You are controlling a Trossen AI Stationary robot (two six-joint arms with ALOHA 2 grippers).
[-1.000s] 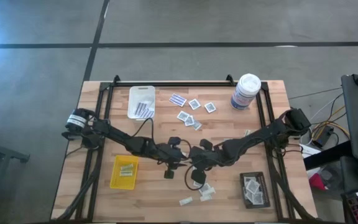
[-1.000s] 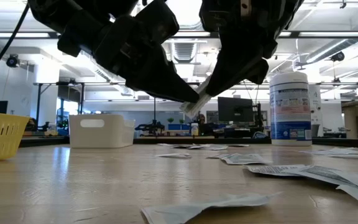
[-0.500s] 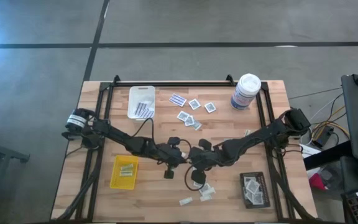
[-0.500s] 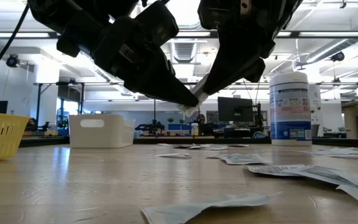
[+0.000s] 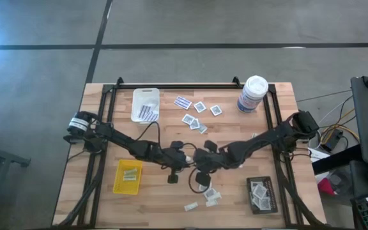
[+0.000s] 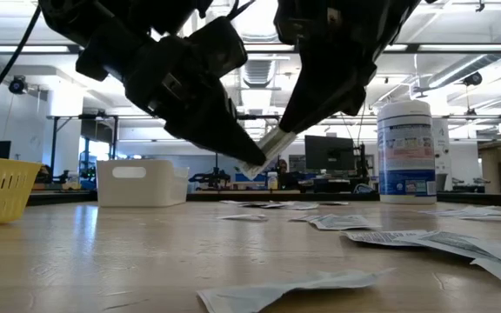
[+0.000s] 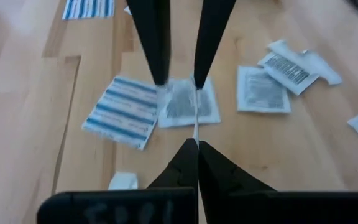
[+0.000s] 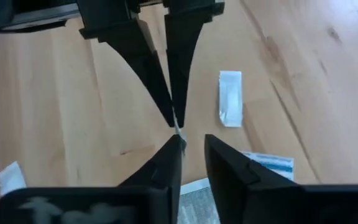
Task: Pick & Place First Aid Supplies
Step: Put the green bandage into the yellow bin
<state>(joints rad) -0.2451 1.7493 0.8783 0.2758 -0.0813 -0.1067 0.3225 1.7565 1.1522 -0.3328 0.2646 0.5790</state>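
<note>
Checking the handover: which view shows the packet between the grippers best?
Low view: the packet shows as a pale strip pinched by the left gripper. The wrist views show only an edge-on sliver; the high view barely shows it.

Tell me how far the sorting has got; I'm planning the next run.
Done: packets lie in the white tray, yellow tray and black tray. In hand: the left gripper is shut on one packet above mid-table, the right gripper open beside it. Left: loose packets near the canister and beside the black tray.
</note>
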